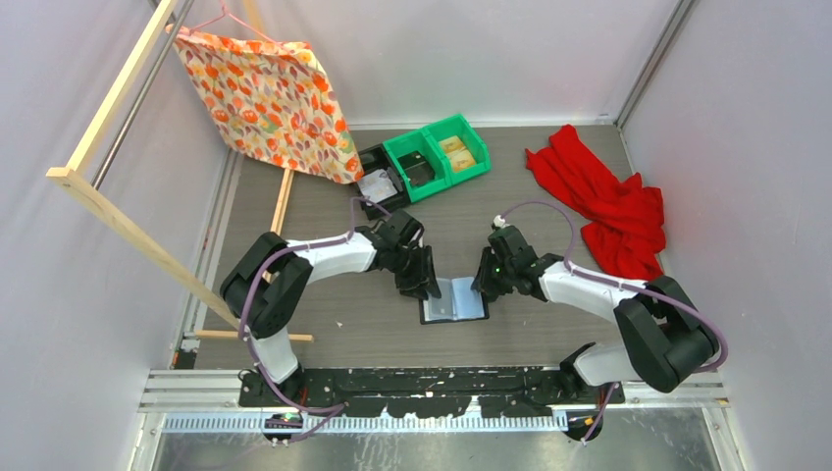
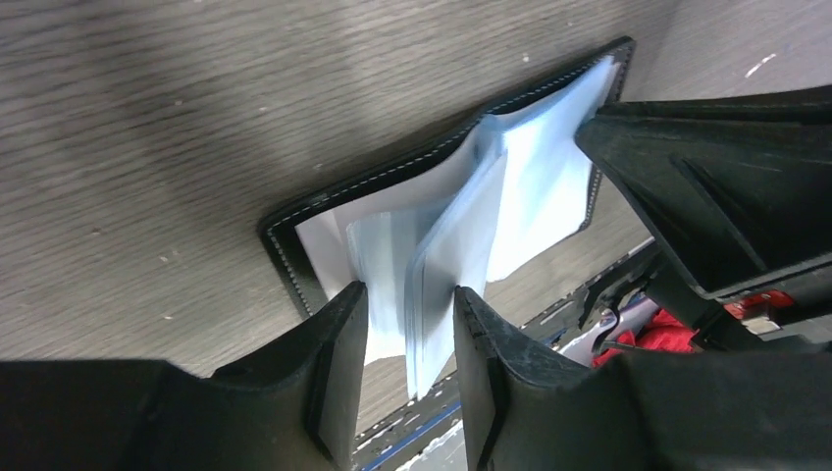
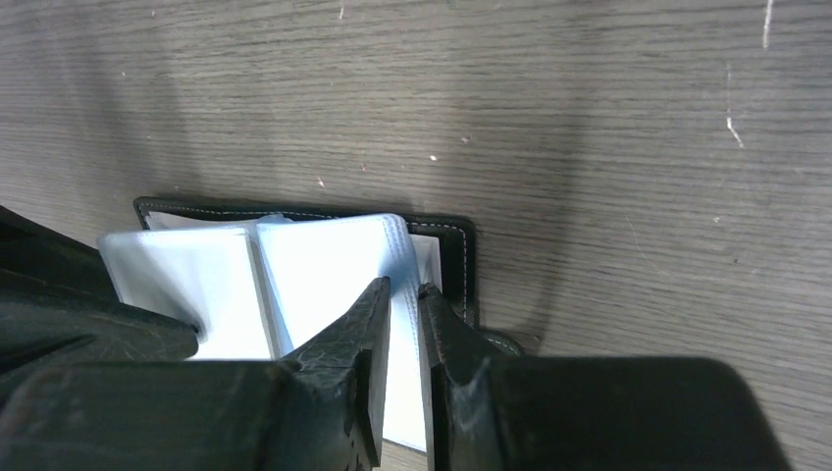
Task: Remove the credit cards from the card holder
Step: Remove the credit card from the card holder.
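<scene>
The card holder (image 1: 453,301) lies open on the table (image 1: 343,324) at centre frame, its fold running top to bottom. The right claw (image 3: 402,289) pinches the outer sleeve (image 3: 324,265) by its edge. The left claw (image 2: 410,294), half spread, straddles a raised sleeve leaf (image 2: 451,245). Whether a credit card sits in either cannot be told.

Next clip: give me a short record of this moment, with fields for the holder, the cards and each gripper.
card holder: lying open on the table, sleeves fanned up
cards: cannot be told apart from the pale sleeves
left gripper: open, straddling the middle sleeves
right gripper: closed on the edge of the right-hand sleeves
progress: no card visibly pulled out yet
</scene>
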`<control>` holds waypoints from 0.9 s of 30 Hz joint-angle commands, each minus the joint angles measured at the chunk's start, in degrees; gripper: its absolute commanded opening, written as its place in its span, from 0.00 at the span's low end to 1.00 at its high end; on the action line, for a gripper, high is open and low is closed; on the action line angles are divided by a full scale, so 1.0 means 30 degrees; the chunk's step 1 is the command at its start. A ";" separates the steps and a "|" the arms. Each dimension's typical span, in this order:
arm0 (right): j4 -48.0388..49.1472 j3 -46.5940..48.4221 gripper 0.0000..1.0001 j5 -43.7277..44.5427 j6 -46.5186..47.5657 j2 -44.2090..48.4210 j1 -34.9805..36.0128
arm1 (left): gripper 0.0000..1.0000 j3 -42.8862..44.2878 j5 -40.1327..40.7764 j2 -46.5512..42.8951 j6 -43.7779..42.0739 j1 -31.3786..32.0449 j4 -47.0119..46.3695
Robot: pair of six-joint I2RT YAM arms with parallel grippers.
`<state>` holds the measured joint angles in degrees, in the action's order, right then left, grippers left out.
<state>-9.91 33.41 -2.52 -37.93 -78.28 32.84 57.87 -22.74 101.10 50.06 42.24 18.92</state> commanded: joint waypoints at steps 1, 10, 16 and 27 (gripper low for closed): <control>0.0580 -0.0571 0.22 -0.0068 -0.0403 -0.0911 0.0033 | 0.38 0.0915 -0.1227 -0.0400 -0.0336 0.0281 -0.1088; 0.1348 -0.0940 0.23 -0.0676 -0.0998 -0.0707 0.0012 | 0.34 0.2631 -0.1975 0.0098 -0.0670 0.1202 -0.0218; 0.0302 -0.0919 0.29 -0.0265 -0.0939 0.0467 0.0011 | 0.32 0.3017 -0.1536 -0.0001 -0.1010 0.1213 0.0380; -0.0774 -0.0426 0.39 -0.0688 -0.0513 0.2137 0.0037 | 0.30 0.2787 -0.0299 -0.0071 -0.1474 0.1214 0.1311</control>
<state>-11.33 30.98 -3.68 -40.64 -72.53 32.73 65.56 -25.32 101.27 47.20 45.76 21.71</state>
